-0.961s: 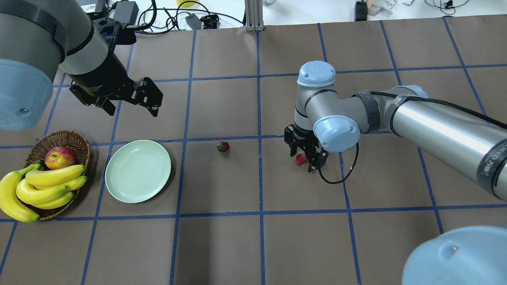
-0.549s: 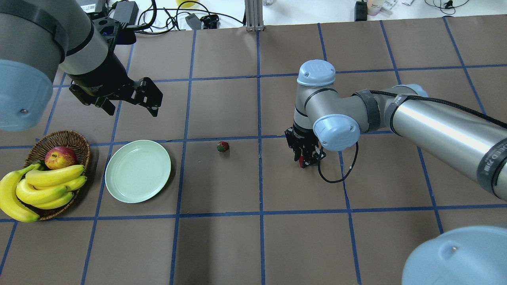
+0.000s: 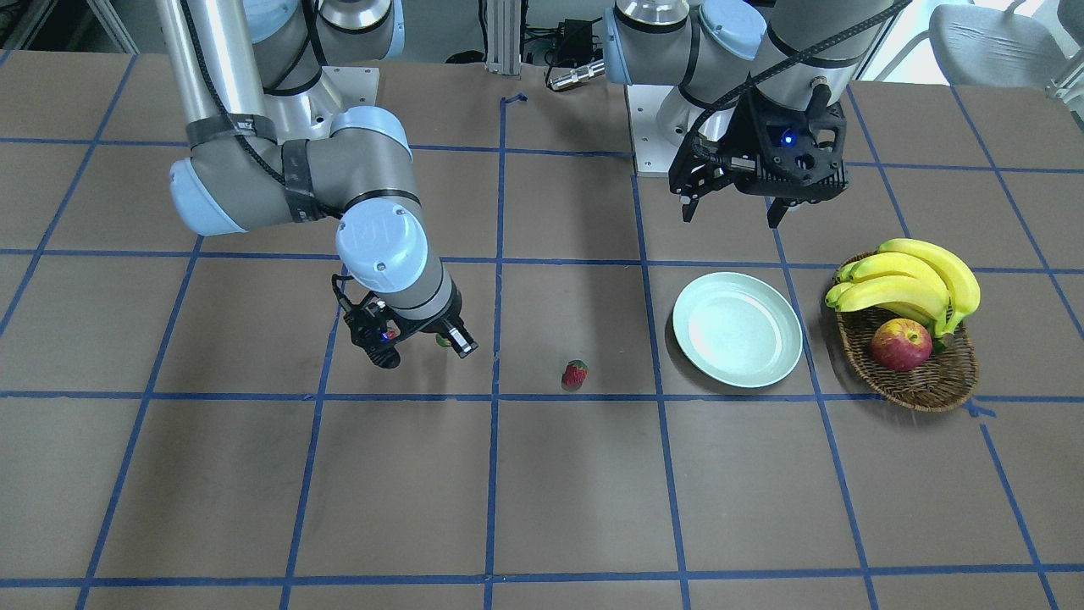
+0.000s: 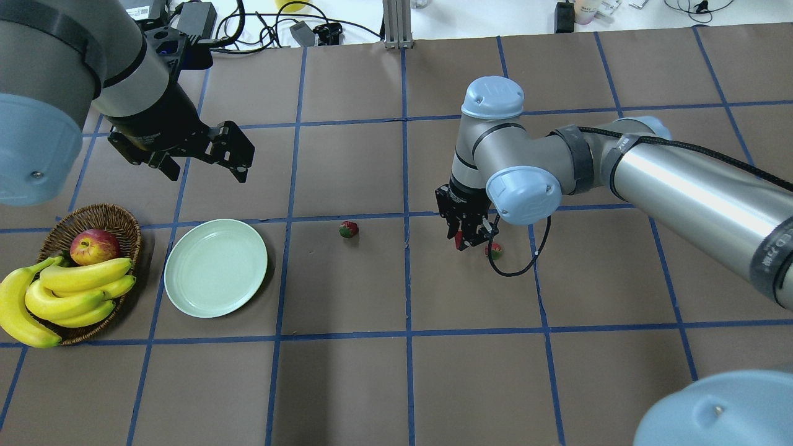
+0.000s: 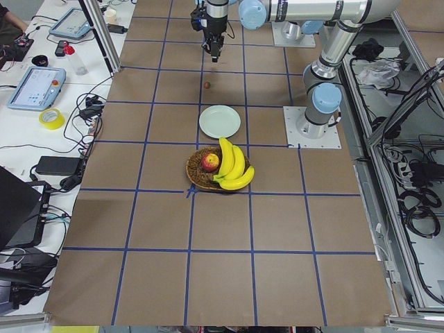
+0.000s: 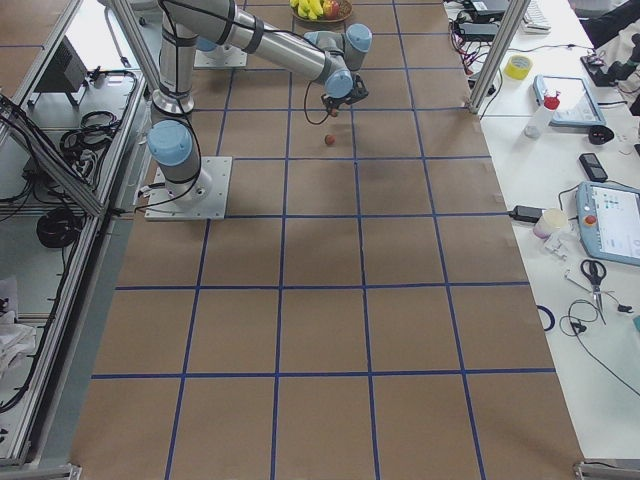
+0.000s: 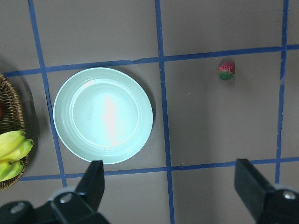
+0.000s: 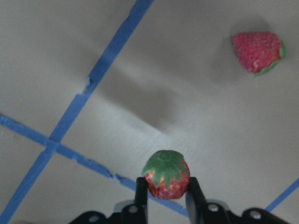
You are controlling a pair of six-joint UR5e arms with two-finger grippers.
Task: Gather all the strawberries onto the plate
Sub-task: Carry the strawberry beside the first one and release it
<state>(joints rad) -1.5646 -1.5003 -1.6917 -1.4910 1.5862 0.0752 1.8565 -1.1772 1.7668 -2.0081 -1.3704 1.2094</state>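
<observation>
My right gripper (image 4: 461,240) is shut on a red strawberry (image 8: 166,175) with a green cap and holds it a little above the table. A second strawberry (image 4: 494,250) (image 8: 258,51) lies on the brown paper just to the right of that gripper. The third strawberry (image 4: 348,229) (image 3: 574,373) (image 7: 226,70) lies between that gripper and the plate. The pale green plate (image 4: 215,267) (image 7: 103,114) (image 3: 737,329) has nothing on it. My left gripper (image 4: 201,168) (image 7: 173,186) hangs open above the table behind the plate.
A wicker basket (image 4: 93,217) with bananas (image 4: 80,285) and a red apple (image 4: 94,246) stands left of the plate. Cables and boxes lie along the table's far edge (image 4: 297,28). Blue tape lines grid the brown table cover.
The right gripper closed on the strawberry, then rose and shifted slightly left with it. A strawberry beside it came into sight. The left arm stayed still.
</observation>
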